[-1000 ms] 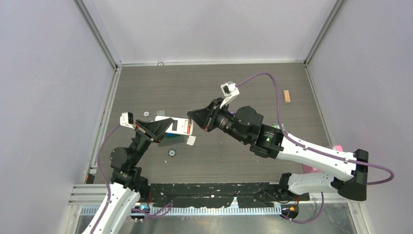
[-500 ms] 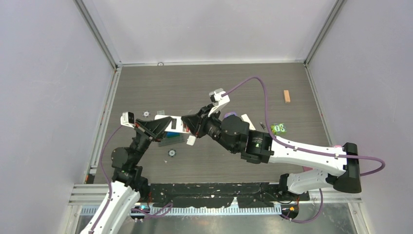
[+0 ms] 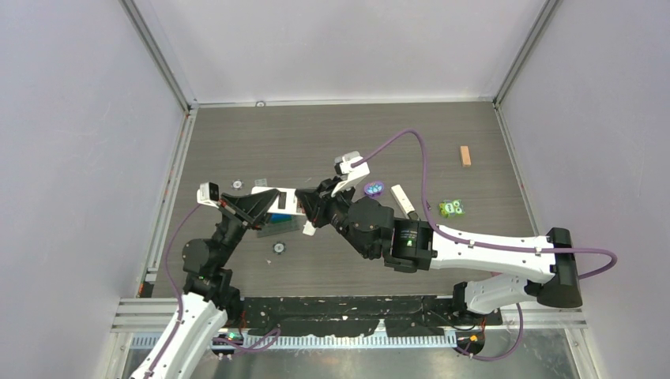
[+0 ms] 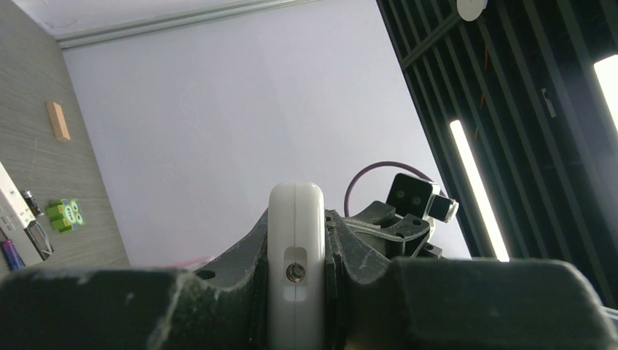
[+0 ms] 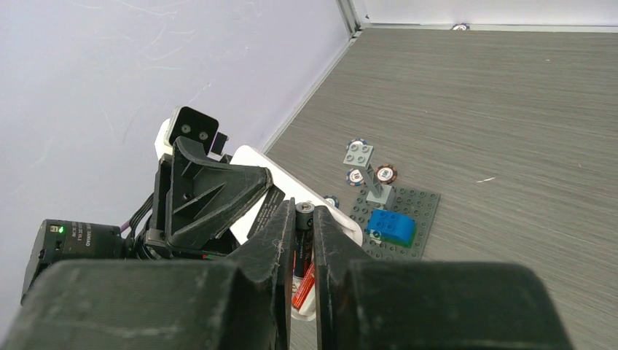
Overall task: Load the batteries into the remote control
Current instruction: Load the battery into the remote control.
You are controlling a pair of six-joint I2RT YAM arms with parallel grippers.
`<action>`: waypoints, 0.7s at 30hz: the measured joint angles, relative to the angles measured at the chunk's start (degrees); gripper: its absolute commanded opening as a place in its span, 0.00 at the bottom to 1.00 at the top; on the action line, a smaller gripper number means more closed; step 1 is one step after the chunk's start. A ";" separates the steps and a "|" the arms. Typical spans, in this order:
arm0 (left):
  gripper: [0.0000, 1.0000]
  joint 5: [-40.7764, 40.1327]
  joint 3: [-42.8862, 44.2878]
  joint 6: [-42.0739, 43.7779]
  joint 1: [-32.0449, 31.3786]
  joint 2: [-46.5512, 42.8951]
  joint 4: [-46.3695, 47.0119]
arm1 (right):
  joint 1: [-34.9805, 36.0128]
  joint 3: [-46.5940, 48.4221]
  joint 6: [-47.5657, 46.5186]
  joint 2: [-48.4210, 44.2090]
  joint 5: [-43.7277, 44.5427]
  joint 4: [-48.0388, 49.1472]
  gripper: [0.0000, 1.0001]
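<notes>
While the left hand (image 3: 267, 207) clamps the remote (image 4: 295, 240) edge-on, tight between its fingers, that remote sits lifted off the bench (image 3: 332, 134), over the left half, roughly midway between the near and far edges. And here's the right hand (image 3: 310, 210), nose to nose with it! Its jaws are narrow, pinching one battery (image 5: 303, 237), a dark cell with a metal cap on top, held upright between the fingertips. That battery is right at the remote's free end, hard against the white body. Whether it's actually in the slot, I can't tell from here. A flash of red-orange shows just below it, between the fingers. Down on the bench under the pair lies a dark studded plate (image 5: 419, 208) with a blue brick (image 5: 391, 226) on it.
</notes>
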 measured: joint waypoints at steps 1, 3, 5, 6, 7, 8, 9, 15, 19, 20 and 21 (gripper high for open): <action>0.00 -0.02 -0.11 0.00 0.00 0.07 0.24 | 0.02 0.00 0.17 0.00 0.22 -0.02 0.14; 0.00 -0.02 -0.28 -0.04 0.00 0.31 0.90 | 0.07 0.00 0.46 0.00 0.44 -0.17 0.18; 0.00 0.00 -0.35 -0.11 0.00 0.55 1.14 | 0.07 0.00 0.90 0.00 0.57 -0.39 0.22; 0.00 0.00 -0.37 -0.13 0.00 0.72 1.29 | 0.07 0.00 1.11 0.00 0.63 -0.44 0.24; 0.00 0.00 -0.39 -0.13 0.00 0.76 1.40 | 0.07 0.00 1.36 0.00 0.66 -0.46 0.25; 0.00 0.00 -0.39 -0.13 0.00 0.81 1.44 | 0.07 0.00 1.55 0.00 0.66 -0.46 0.27; 0.00 0.00 -0.42 -0.13 0.00 0.87 1.44 | 0.09 0.00 1.75 0.00 0.66 -0.50 0.28; 0.00 0.02 -0.46 -0.07 0.00 1.22 1.40 | 0.11 0.00 3.39 0.00 0.94 -0.81 0.36; 0.00 0.00 -0.79 -0.07 0.00 1.38 1.42 | 0.17 0.00 4.20 0.00 1.86 -1.36 0.38; 0.00 0.00 -0.96 -0.07 0.00 1.38 1.40 | 0.17 0.00 4.35 -0.02 2.03 -1.60 0.38; 0.00 0.00 -0.96 -0.04 0.00 1.38 1.40 | 0.17 0.00 4.55 -0.04 2.14 -1.84 0.40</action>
